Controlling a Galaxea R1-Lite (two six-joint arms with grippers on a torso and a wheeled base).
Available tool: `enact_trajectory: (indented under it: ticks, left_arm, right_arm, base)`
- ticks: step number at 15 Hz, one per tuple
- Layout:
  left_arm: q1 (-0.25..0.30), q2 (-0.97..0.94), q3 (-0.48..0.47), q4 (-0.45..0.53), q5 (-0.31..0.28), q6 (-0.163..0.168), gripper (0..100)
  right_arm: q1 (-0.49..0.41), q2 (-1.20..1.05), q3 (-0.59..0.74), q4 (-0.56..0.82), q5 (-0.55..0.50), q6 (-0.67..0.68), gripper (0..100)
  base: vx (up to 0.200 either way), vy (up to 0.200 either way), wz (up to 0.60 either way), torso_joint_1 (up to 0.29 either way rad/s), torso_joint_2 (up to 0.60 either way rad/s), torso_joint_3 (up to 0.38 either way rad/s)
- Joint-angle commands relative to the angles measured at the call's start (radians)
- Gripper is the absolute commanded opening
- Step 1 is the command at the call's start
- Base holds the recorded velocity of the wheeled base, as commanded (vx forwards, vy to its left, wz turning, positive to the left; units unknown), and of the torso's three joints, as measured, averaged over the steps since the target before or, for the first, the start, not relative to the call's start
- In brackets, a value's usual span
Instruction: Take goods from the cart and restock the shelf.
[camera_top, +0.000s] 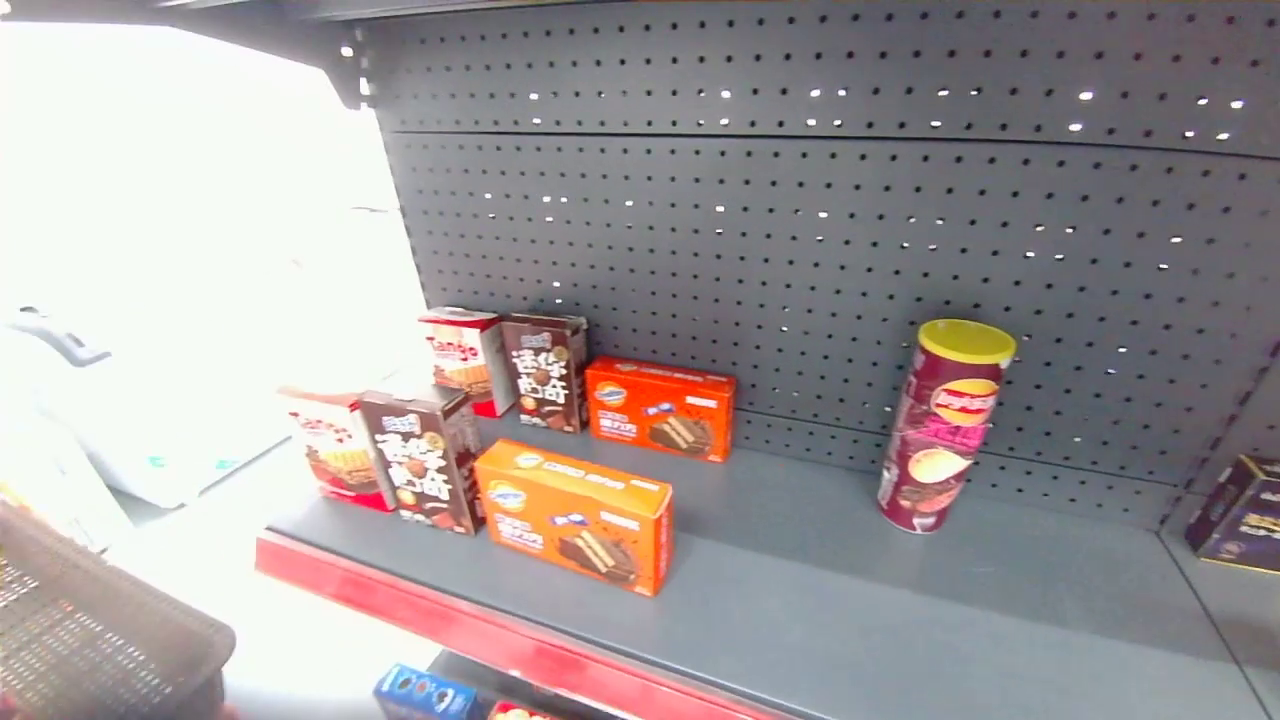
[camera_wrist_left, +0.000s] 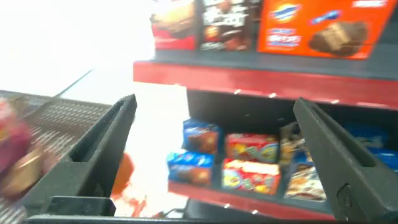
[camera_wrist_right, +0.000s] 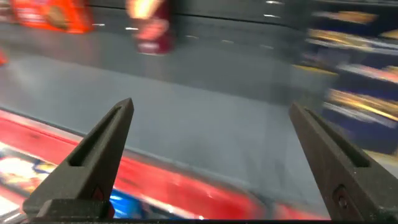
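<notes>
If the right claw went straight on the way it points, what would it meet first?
Most likely the bare grey shelf board, just past its red front edge. The open right claw aims at it; the chip can stands farther back, off that line. Depth is unclear.

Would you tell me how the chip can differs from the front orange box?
The chip can is a tall maroon cylinder; the front orange box is low and wide. The can stands alone at right; the box sits among other boxes at left. Both rest on the shelf.
</notes>
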Motion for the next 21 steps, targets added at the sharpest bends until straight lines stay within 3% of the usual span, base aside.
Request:
enact_trajectory:
  ticks: [1,9,19,20,21]
  left_arm:
    - [0.001,0.0,0.0,0.001,0.0,0.0,100]
    - [0.001,0.0,0.0,0.0,0.001,0.0,100]
    - [0.001,0.0,-0.001,0.001,0.023,0.002,100]
    - [0.002,0.0,-0.014,0.001,0.02,0.026,100]
    - [0.001,0.0,-0.014,0.001,0.018,0.029,100]
  right_arm:
    - [0.0,0.0,0.0,0.0,0.0,0.001,100]
    - [0.0,0.0,0.0,0.0,0.0,0.001,100]
    - [0.0,0.0,0.0,0.0,0.0,0.005,100]
    - [0.0,0.0,0.0,0.0,0.0,0.005,100]
    - [0.0,0.0,0.0,0.0,0.0,0.005,100]
  base:
    - [0.0,0.0,0.6,0.002,0.0,0.002]
    - [0.0,0.0,0.6,0.0,0.0,0.002]
    - [0.0,0.0,0.0,0.0,0.0,0.0]
    - [0.0,0.0,0.0,0.0,0.0,0.0]
    - [0.0,0.0,0.0,0.0,0.0,0.0]
